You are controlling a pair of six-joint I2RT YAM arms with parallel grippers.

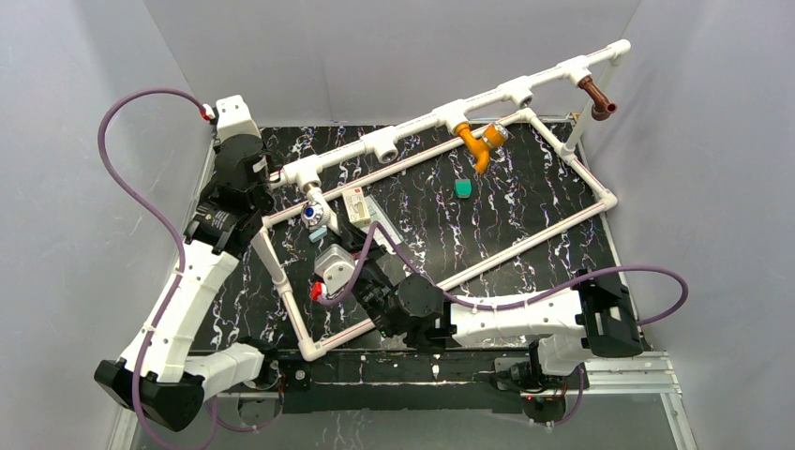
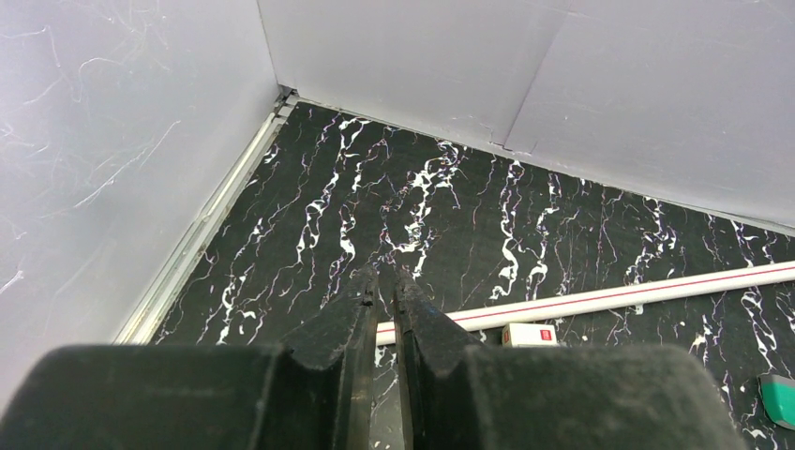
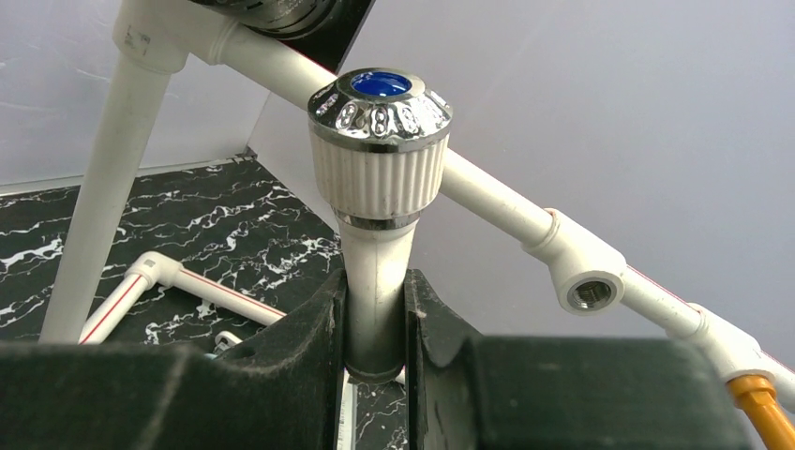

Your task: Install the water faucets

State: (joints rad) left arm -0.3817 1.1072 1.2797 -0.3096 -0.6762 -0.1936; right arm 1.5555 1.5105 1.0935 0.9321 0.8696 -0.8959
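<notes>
A white faucet (image 3: 380, 169) with a chrome knob and blue cap stands between the fingers of my right gripper (image 3: 375, 291), which is shut on its stem. From above, this faucet (image 1: 312, 208) sits just below the leftmost T-fitting (image 1: 302, 172) of the white pipe frame; whether it is joined to it I cannot tell. The orange faucet (image 1: 478, 142) hangs from a T-fitting further right, and the reddish-brown faucet (image 1: 597, 97) sits at the frame's far right end. My left gripper (image 2: 384, 281) hovers over the back left of the table, with only a thin slit between its fingers and nothing in it.
An unfilled threaded T-fitting (image 3: 588, 292) faces the right wrist camera. A small white box (image 1: 356, 204) with a red label and a teal piece (image 1: 463, 187) lie on the black marbled table (image 1: 525, 216) inside the pipe frame (image 1: 562, 225). Grey walls close in the left, back and right.
</notes>
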